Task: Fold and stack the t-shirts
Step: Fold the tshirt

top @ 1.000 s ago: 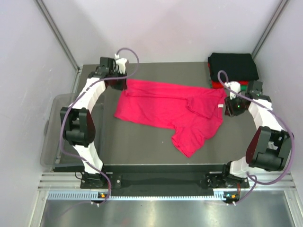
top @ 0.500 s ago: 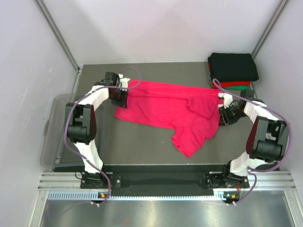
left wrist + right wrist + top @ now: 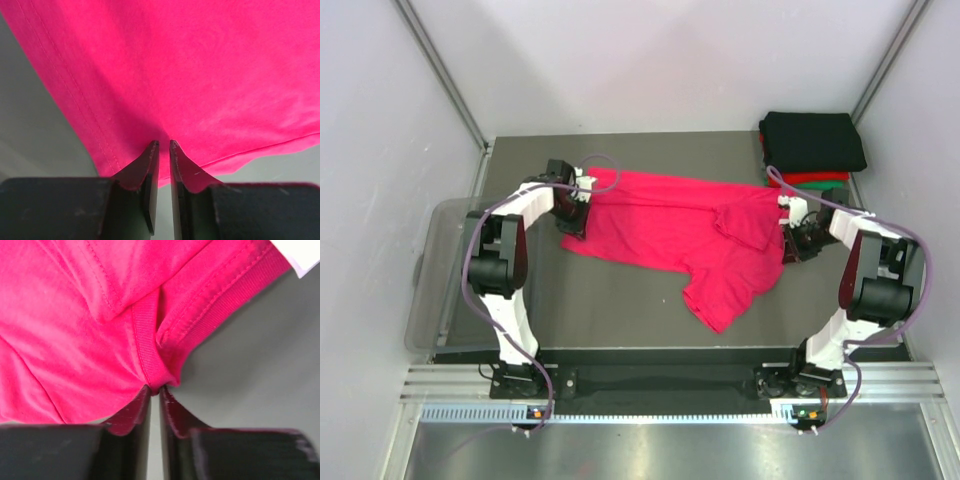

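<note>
Cloth like this pink t-shirt [image 3: 670, 235] is soft, light and floppy. It lies spread out in the middle of the frame. The left claw [image 3: 160, 145] is nearly closed, pinching its edge. The right claw [image 3: 155, 389] pinches the collar. Edges look best to hold.

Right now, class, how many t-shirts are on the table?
4: pink t-shirt spread centrally; black t-shirt, red t-shirt, green t-shirt stacked far right. Others may hide underneath.
</note>
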`<state>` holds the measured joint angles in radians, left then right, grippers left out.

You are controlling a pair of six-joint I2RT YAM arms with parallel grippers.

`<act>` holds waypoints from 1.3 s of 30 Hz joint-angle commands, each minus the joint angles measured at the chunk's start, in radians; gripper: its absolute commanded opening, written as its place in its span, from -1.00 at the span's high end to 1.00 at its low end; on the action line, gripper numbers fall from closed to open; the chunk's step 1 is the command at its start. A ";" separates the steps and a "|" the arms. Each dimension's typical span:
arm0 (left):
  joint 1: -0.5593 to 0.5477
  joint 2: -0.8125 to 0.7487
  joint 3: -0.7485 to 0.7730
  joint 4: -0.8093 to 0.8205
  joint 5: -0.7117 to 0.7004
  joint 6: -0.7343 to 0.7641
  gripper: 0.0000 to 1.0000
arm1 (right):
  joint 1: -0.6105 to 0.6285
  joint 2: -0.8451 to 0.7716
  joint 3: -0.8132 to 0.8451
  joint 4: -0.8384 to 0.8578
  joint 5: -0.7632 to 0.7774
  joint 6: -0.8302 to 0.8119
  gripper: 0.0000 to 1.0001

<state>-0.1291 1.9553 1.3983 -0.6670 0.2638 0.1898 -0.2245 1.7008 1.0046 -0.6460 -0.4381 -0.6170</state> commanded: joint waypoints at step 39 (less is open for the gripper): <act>-0.001 -0.185 -0.116 -0.039 -0.087 0.068 0.58 | -0.006 -0.139 -0.064 0.005 0.208 -0.050 0.53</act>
<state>-0.1295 1.7847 1.2644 -0.7036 0.1486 0.2474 -0.2253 1.6180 0.9421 -0.6369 -0.2352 -0.6544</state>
